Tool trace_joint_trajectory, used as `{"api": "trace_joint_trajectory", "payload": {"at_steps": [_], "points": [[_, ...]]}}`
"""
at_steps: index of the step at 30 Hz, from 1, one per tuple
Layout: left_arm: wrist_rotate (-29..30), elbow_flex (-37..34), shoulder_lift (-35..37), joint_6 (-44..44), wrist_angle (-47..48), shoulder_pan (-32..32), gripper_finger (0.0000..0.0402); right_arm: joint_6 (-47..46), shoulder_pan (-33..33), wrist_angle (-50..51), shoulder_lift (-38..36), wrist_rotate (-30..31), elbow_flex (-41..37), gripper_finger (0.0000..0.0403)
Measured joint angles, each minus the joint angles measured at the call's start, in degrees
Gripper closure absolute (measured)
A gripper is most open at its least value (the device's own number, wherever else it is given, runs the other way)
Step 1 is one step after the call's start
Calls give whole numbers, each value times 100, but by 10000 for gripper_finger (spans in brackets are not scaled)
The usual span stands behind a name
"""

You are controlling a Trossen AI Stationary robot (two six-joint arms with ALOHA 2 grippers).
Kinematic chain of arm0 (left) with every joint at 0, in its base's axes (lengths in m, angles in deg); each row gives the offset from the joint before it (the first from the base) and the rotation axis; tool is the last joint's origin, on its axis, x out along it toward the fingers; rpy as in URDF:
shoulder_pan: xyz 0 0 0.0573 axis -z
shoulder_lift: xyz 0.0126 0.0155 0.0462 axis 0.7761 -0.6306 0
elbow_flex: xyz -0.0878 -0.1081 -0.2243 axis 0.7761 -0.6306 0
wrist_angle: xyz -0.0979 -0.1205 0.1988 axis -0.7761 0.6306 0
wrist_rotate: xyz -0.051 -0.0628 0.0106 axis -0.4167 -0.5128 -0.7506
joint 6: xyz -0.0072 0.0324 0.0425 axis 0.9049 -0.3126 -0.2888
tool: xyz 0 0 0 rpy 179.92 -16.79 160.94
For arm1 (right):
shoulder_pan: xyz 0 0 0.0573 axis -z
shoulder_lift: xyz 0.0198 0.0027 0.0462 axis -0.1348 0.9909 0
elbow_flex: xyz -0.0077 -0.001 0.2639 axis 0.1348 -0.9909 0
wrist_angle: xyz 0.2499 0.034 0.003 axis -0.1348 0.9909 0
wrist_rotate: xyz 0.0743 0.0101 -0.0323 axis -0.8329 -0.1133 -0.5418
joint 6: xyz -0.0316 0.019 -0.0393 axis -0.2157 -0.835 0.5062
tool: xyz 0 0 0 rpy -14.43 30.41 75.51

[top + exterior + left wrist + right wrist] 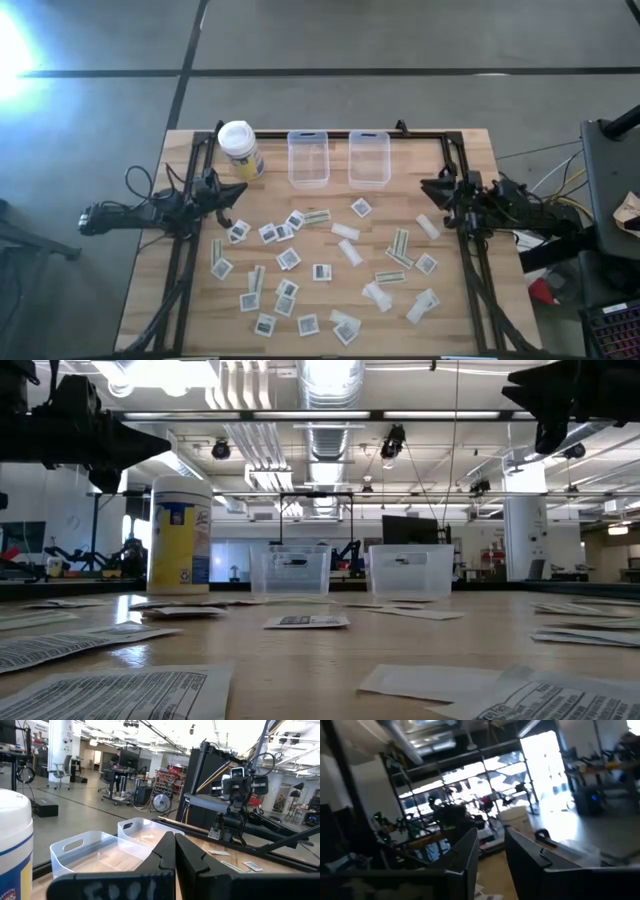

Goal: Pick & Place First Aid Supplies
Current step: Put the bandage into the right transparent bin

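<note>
Overhead, a wooden table fills the scene, with two clear bins standing empty at its far edge beside a yellow canister. Dozens of first aid packets lie scattered across the middle and near side, none yet sorted, so the work looks barely begun. The left gripper hovers closed and empty; the right gripper hovers slightly parted, holding nothing.

High cam straight down, low cam table-level; both share bins & container.
</note>
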Motion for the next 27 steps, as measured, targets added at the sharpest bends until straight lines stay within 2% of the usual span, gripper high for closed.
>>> {"api": "trace_joint_trajectory", "payload": {"at_steps": [5, 9, 13, 21, 27], "points": [[1, 2, 1, -128, -3, -2, 401, -874, 2, 1436, 289, 590, 821, 268], [1, 2, 1, -121, -10, -2, 401, -1710, 2, 2350, 699, 567, 1436, 252], [1, 2, 0, -120, -10, -2, 401, -2139, -2, 3071, 1321, 128, 1951, 247], [1, 2, -1, -114, -14, -4, 401, -2609, -2, 4570, 2821, -374, 2755, 256], [1, 2, -1, -112, -14, -4, 401, -3297, -8, 5240, 3685, -939, 3003, 257]]}}
